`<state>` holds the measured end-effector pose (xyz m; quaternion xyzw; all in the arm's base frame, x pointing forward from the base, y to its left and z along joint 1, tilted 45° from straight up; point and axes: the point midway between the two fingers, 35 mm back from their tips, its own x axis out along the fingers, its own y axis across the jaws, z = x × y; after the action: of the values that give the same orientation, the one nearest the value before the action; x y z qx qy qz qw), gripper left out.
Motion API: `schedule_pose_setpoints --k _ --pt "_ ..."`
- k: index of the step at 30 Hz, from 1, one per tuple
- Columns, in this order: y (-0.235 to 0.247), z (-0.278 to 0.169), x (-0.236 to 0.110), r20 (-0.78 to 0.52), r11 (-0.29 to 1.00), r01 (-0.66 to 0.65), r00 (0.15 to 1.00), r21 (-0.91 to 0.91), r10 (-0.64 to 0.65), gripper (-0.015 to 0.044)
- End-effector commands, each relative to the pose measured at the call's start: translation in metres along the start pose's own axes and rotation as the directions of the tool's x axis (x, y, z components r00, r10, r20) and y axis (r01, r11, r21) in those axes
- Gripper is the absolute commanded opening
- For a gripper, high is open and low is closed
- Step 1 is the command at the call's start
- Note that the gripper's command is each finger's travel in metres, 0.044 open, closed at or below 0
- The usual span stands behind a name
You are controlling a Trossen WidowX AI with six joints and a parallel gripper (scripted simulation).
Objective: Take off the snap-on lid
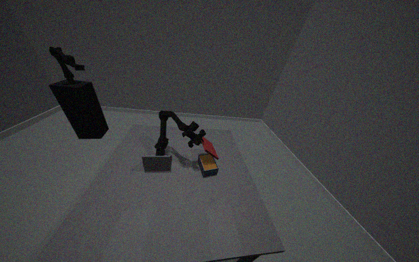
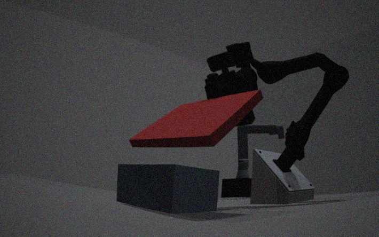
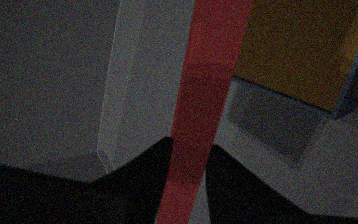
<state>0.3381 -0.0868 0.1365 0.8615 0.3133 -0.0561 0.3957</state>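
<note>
- Lid (image 2: 197,118) is off the box (image 2: 167,187): it hangs in the air above the box with a plain gap between the two, touching neither the box nor the bench (image 2: 84,218).
- Gripper (image 3: 192,172) is clamped on the lid's edge at the end nearest the arm's base (image 2: 279,181); in the wrist view the red rim runs straight up between the two dark fingers.
- Done, as I judge it: the snap is freed and the lid lifted away. The box sits square on the bench with its yellow inside (image 1: 207,161) open to the top view; whether it has shifted I cannot tell from these views.
- Left to do: carry the lid sideways off the box, level it, lower it to the bench and let go.
- Which way it faces: its broad red top face is up, so it is right side up, but not flat. It slopes, the held end high by the gripper and the free end low, out over the box's far side from the base.
- Long axis: in the exterior view it seems to run from the held end down to the free corner, away from the base, though the lid looks close to square and I would not swear to which side is longer.
- In the top view the lid (image 1: 210,147) shows as a thin red sliver just beyond the box, between box and gripper.
</note>
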Motion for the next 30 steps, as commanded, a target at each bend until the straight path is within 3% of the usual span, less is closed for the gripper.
schedule_pose_setpoints --k 1,30 --pt "-0.001 -0.008 -0.001 0.005 1.0 -0.001 1.0 0.005 0.001 0.0" --pt "-0.005 -0.065 -0.005 0.004 1.0 0.0 1.0 0.008 0.0 0.0"
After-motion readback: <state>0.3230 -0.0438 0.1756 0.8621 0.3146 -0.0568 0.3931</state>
